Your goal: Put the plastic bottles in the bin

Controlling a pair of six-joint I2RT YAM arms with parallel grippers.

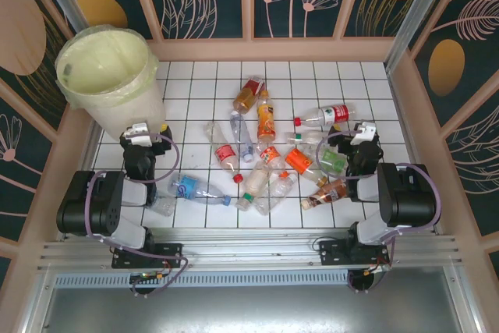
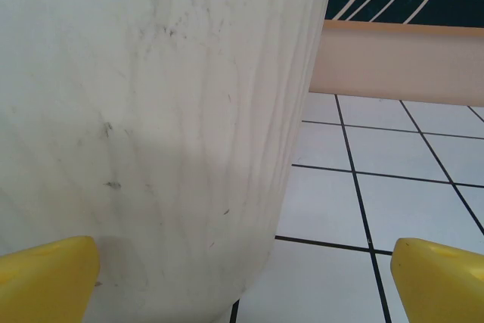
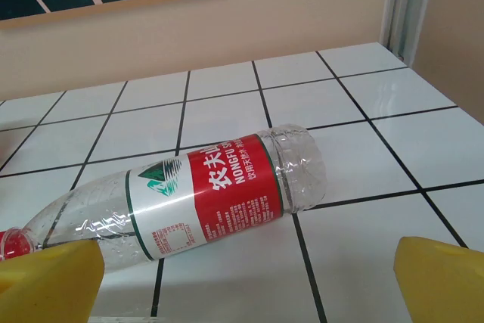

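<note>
Several plastic bottles lie scattered over the middle of the white tiled floor: an amber one [image 1: 266, 118], a red-labelled one [image 1: 226, 154], a blue-labelled one [image 1: 195, 189] and a clear one with a red and white label [image 1: 323, 115]. The cream bin [image 1: 109, 76] stands at the far left corner. My left gripper [image 1: 144, 132] is open right in front of the bin's wall [image 2: 151, 111], with nothing between its yellow fingertips [image 2: 45, 281]. My right gripper [image 1: 362, 132] is open too, and the red-labelled clear bottle [image 3: 204, 194] lies on its side just ahead of its fingertips [image 3: 442, 277].
Wooden walls [image 1: 273, 48] with dark flowered panels enclose the floor at the back and sides. A metal post [image 3: 408, 5] stands in the far right corner. A metal rail [image 1: 249, 251] carrying both arm bases runs along the near edge. Bare tiles [image 2: 401, 194] lie right of the bin.
</note>
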